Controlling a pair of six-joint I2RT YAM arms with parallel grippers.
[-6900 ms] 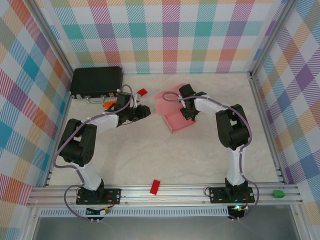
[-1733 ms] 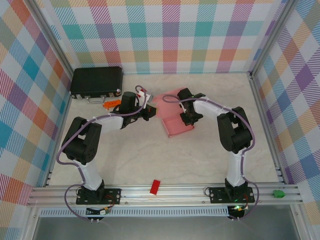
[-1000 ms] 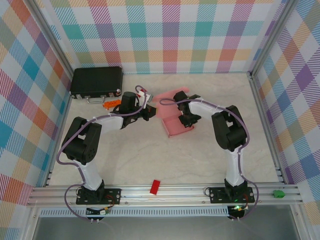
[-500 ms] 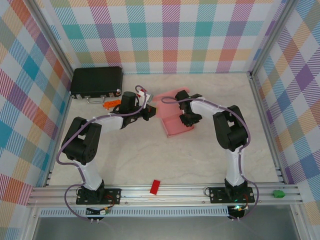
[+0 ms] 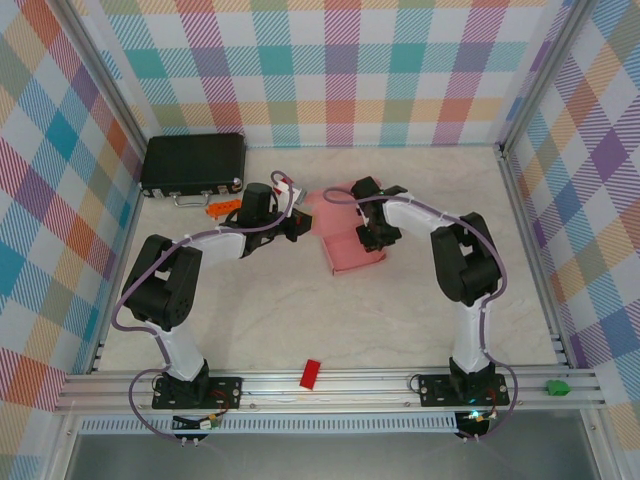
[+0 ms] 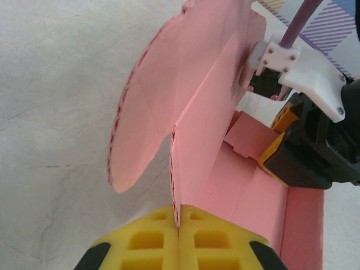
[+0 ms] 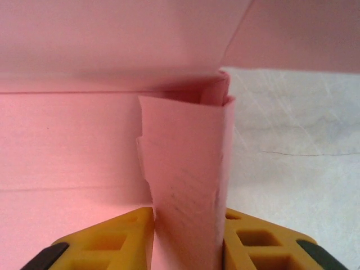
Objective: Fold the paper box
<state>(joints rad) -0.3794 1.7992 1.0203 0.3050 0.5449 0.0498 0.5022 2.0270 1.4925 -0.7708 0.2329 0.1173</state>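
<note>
The paper box point(image 5: 352, 252) is a light-pink, half-formed tray lying in the middle of the table. My left gripper point(image 5: 300, 226) reaches it from the left. In the left wrist view its yellow pads point(image 6: 146, 242) are shut on the thin edge of an upright pink wall point(image 6: 208, 129), with a rounded flap point(image 6: 143, 118) hanging to the left. My right gripper point(image 5: 368, 233) comes in from the right. In the right wrist view its jaws point(image 7: 188, 236) stand partly apart, with a doubled-over side flap point(image 7: 188, 163) filling the gap and touching both pads.
A black case point(image 5: 193, 163) lies at the back left, with a small orange piece point(image 5: 222, 208) beside it. A red block point(image 5: 311, 373) rests on the front rail and a green piece point(image 5: 556, 386) at the front right. Bare table point(image 7: 292, 140) shows right of the flap.
The right jaws have widened around the folded flap, and the right wrist has shifted slightly at the box's right edge. The left gripper has moved sideways and slightly up, and the box has changed shape.
</note>
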